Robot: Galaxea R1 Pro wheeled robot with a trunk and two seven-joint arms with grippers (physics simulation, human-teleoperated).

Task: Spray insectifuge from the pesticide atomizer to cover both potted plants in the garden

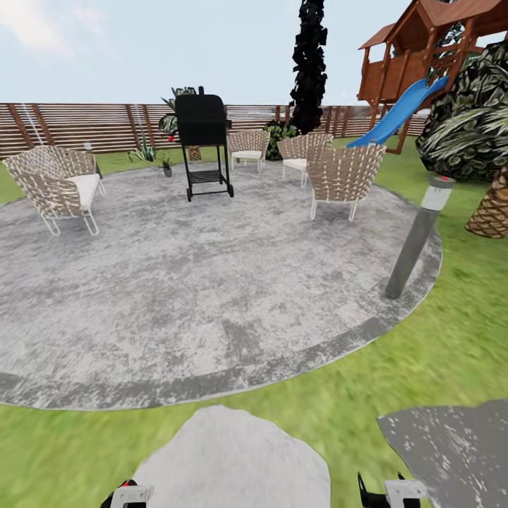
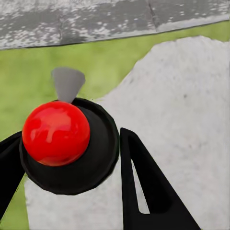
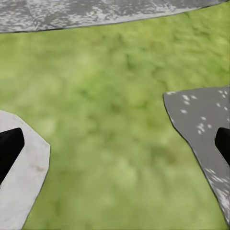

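Though far from left gripper [image 1: 130, 493], potted plant [image 1: 166, 166]

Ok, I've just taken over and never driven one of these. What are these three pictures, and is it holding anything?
It is a wheeled robot with two arms. The big picture comes from its head camera, looking over a round paved patio with wicker chairs, a black grill and a grey lamp post, ringed by lawn and a wooden fence.

The other two come from cameras on each wrist, looking along black fingers at grass and stepping stones.

The right gripper has its fingers wide apart with nothing between them.

At the left gripper, a red ball on a black disc sits between the fingers. I cannot tell whether it is gripped.
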